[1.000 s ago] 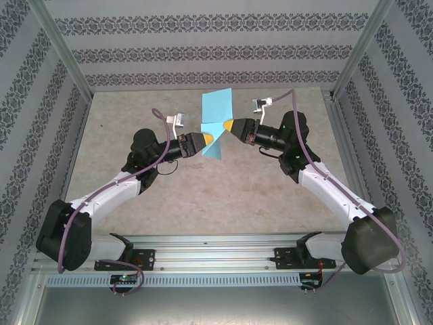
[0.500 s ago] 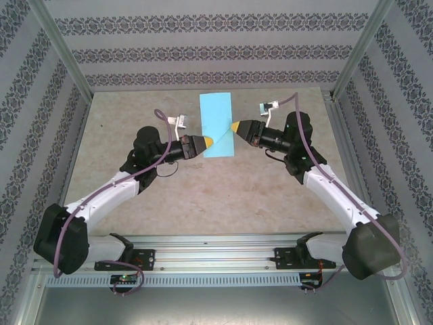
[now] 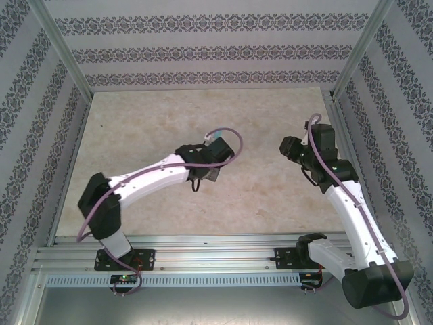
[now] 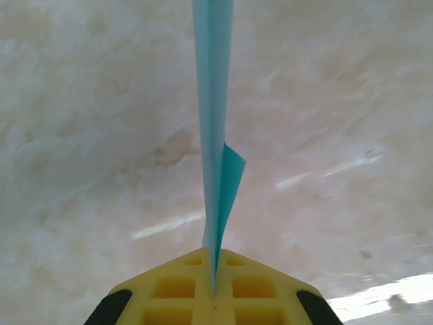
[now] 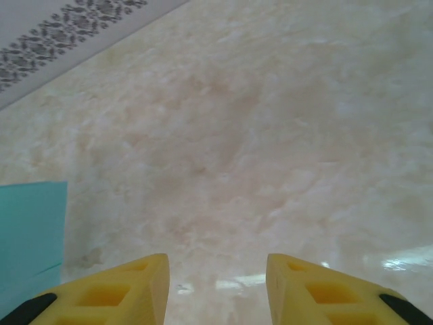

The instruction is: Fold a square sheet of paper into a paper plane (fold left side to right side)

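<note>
Turquoise paper sheet (image 4: 213,101), edge-on, is pinched in the closed left gripper (image 4: 214,274) and runs forward from it, while the right gripper (image 5: 216,271) stands partly open, empty.

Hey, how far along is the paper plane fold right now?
Done: the turquoise sheet looks doubled over, its layers seen edge-on with one flap sticking out. In hand: the left gripper is shut on it, while the right gripper is open and empty beside it. Left: no pointed dart shape shows, so the nose and wing folds likely remain.
</note>
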Motion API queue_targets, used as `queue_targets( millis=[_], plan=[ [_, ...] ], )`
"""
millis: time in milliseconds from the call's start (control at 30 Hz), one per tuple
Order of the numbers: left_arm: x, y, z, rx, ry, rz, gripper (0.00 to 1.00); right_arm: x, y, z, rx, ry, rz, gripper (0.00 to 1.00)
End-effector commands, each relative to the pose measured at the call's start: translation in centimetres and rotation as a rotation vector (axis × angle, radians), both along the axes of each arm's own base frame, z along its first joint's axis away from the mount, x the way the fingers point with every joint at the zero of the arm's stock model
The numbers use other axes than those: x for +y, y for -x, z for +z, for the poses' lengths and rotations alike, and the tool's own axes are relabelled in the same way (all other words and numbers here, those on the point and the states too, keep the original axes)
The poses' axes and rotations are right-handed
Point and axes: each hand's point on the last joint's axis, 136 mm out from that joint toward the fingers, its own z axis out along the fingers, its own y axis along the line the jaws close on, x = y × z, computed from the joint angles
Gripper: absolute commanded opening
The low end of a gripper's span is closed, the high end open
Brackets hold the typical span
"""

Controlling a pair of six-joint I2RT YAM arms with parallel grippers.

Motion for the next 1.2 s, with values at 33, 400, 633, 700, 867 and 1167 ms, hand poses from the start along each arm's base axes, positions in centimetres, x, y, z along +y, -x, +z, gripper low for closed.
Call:
queue_targets(
  millis=[33, 400, 633, 700, 867, 1167],
  plan=[
    [3.7, 1.2, 0.0, -0.019, -0.433, 0.023, 0.0, -2.4, 1.5, -2.3, 0.076, 0.092, -0.05, 0.42],
    [-2.8, 4.2, -8.7, 0.23, -0.319, -0.108, 0.3, -1.9, 1.4, -4.3, 0.128, 0.035, -0.007, 0.44],
    [-6.9, 3.5, -2.7, 0.256, 0.21, -0.195, 0.6, 2.1, 0.7, -5.7, 0.141, -0.17, 0.108, 0.41],
    [-6.3, 2.7, -0.6, 0.247, 0.351, -0.194, 0.64, 4.4, 0.3, -6.5, 0.141, -0.262, 0.148, 0.41],
    [-1.3, -0.3, 2.7, 0.19, 0.628, -0.08, 0.67, 11.3, -0.4, -9.8, 0.196, -0.31, 0.241, 0.41],
    [6.3, -2.5, 2.2, 0.134, 0.819, 0.104, 0.71, 18.7, -1.9, -15.7, 0.327, -0.269, 0.258, 0.45]
  ],
)
